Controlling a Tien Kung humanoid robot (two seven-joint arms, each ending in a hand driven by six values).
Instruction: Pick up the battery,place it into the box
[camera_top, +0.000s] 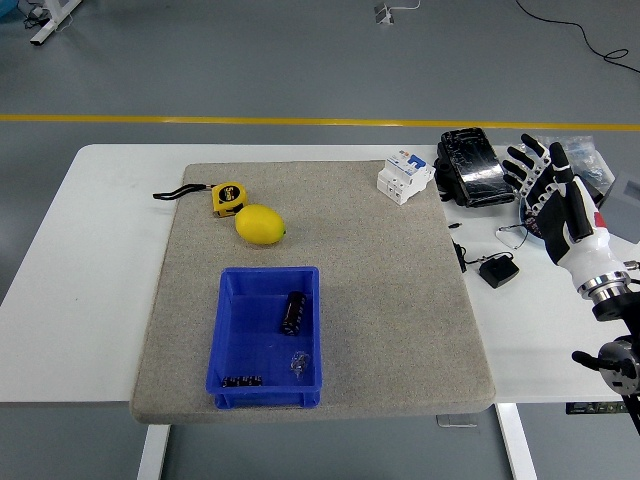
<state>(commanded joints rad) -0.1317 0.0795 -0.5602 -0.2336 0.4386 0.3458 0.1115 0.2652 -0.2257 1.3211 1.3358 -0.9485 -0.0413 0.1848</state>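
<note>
I see battery (293, 312) lying in blue box (266, 338); right hand (562, 205) at table's right side, fingers spread, holding nothing

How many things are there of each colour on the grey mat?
Yellow: 2, the round yellow lemon and the yellow tape measure.
Blue: 1, the blue plastic box.
Black: 1, the black cylinder battery lying inside the box.
White: 1, the white circuit breaker.
Total: 5, leaving out the tiny bits in the box, too small to tell.
</note>
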